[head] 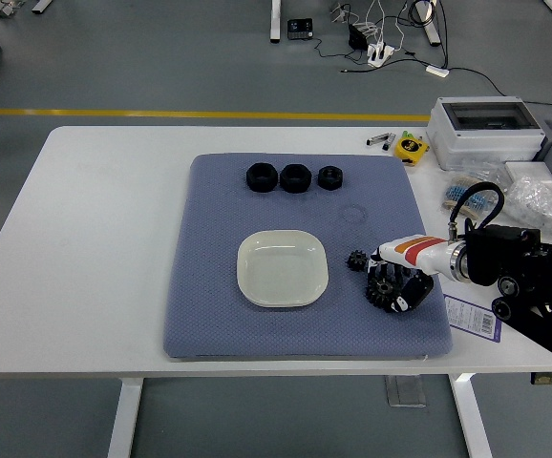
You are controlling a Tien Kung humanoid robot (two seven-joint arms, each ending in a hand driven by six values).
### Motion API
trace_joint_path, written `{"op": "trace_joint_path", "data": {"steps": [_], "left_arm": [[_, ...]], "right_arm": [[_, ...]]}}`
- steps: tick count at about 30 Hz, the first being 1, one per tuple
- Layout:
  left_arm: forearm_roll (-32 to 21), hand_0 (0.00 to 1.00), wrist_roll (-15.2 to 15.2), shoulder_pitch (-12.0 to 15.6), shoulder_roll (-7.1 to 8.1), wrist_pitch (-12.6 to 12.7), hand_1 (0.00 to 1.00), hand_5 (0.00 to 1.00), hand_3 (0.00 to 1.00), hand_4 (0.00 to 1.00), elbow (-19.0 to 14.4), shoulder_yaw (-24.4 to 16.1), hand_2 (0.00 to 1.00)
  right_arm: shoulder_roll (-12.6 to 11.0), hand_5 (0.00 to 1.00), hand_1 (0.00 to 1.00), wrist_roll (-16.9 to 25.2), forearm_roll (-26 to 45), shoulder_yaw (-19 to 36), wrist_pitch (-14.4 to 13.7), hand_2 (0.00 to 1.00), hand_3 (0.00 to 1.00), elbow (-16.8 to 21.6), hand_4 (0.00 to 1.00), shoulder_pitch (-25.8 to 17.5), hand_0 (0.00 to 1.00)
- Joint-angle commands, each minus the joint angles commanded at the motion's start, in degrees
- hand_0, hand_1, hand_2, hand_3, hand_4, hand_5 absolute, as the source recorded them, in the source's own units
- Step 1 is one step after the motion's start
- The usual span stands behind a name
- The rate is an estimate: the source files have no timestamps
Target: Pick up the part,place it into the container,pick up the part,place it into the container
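Right hand (397,283) over right part of blue mat (209,315), fingers curled around black gear (383,289), grasping it. Second black gear (356,260) just left of hand, on mat. Cream dish (282,268) at mat centre, beside gears. Three black nuts (293,177) in row near far edge.

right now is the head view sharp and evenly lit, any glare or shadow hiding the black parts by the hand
Head view: sharp overall, soft even light, no strong glare on the white table or the cream dish. The right hand covers part of the black gear parts, and black on black blurs their outlines there; the small gear beside it reads clearly. Shadows are faint.
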Motion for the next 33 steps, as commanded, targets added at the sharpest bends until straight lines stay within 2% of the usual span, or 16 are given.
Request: {"op": "trace_joint_path", "data": {"steps": [4, 5, 19, 26, 33], "left_arm": [[0.09, 0.72, 0.0, -0.01, 0.03, -0.02, 0.634, 0.551, 0.552, 0.589, 0.0, 0.0, 0.616], [0.14, 0.72, 0.02, -0.01, 0.02, -0.01, 0.634, 0.552, 0.552, 0.59, 0.0, -0.05, 0.616], [0.28, 0.72, 0.09, -0.08, 0.14, 0.0, 0.632, 0.552, 0.552, 0.589, 0.0, -0.15, 0.616], [0.74, 0.72, 0.17, -0.06, 0.2, 0.03, 0.631, 0.552, 0.552, 0.589, 0.0, -0.45, 0.617], [0.99, 0.72, 0.22, -0.1, 0.4, 0.05, 0.631, 0.552, 0.552, 0.589, 0.0, -0.71, 0.619]], "right_arm": [[-0.32, 0.054, 0.371, 0.23, 0.59, 0.55, -0.12, 0.403, 0.413, 0.69, 0.551, 0.12, 0.374], [-0.37, 0.023, 0.358, 0.32, 0.68, 0.72, -0.14, 0.391, 0.406, 0.9, 0.613, 0.2, 0.366], [-0.86, 0.055, 0.351, 0.11, 0.99, 2.32, -0.07, 0.39, 0.408, 3.03, 0.632, 1.09, 0.352], [1.01, 0.057, 0.349, -0.78, 1.02, 2.44, 0.6, 0.389, 0.407, 5.32, 0.645, 3.54, 0.346], [4.73, 0.068, 0.33, -0.9, 0.84, 1.98, 0.18, 0.374, 0.389, 4.29, 0.648, 6.05, 0.317]]}}
